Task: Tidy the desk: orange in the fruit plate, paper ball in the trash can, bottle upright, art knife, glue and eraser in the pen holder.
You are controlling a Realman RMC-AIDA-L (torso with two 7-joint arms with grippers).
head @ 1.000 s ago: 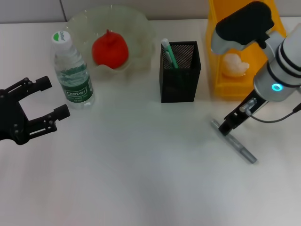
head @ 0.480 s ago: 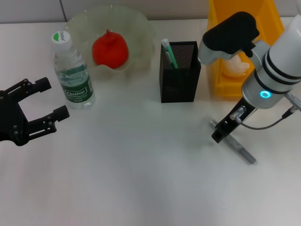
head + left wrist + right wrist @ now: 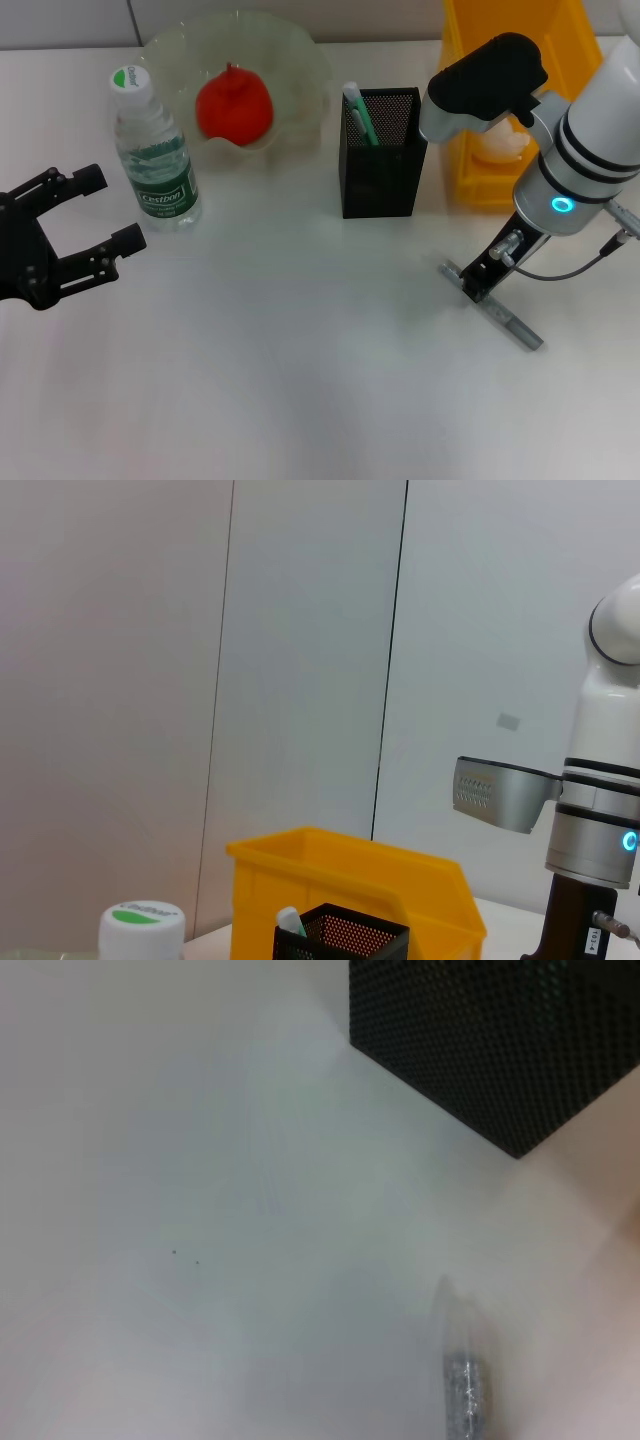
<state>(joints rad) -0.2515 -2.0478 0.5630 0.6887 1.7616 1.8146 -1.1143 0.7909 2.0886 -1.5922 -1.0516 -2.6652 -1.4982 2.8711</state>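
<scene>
The orange [image 3: 233, 105] lies in the pale-green fruit plate [image 3: 170, 48]. The bottle [image 3: 155, 160] stands upright to the plate's left; its cap shows in the left wrist view [image 3: 143, 925]. The paper ball [image 3: 500, 143] lies in the yellow trash can [image 3: 468, 160]. The black mesh pen holder [image 3: 382, 160] holds a green-and-white stick [image 3: 358, 112]. The grey art knife [image 3: 505, 318] lies on the table, right of the holder. My right gripper [image 3: 480, 280] is down on the knife's left end. My left gripper [image 3: 115, 208] is open and empty at the far left. The eraser is hidden.
The right wrist view shows the pen holder's corner [image 3: 500, 1040] and the knife's tip [image 3: 465, 1390] on bare white table. The left wrist view shows the trash can [image 3: 340, 880], the pen holder [image 3: 345, 935] and my right arm [image 3: 600, 820].
My right arm has barely moved and is closing its gripper on the knife's left end; the knife has shifted slightly. The left arm has not moved.
</scene>
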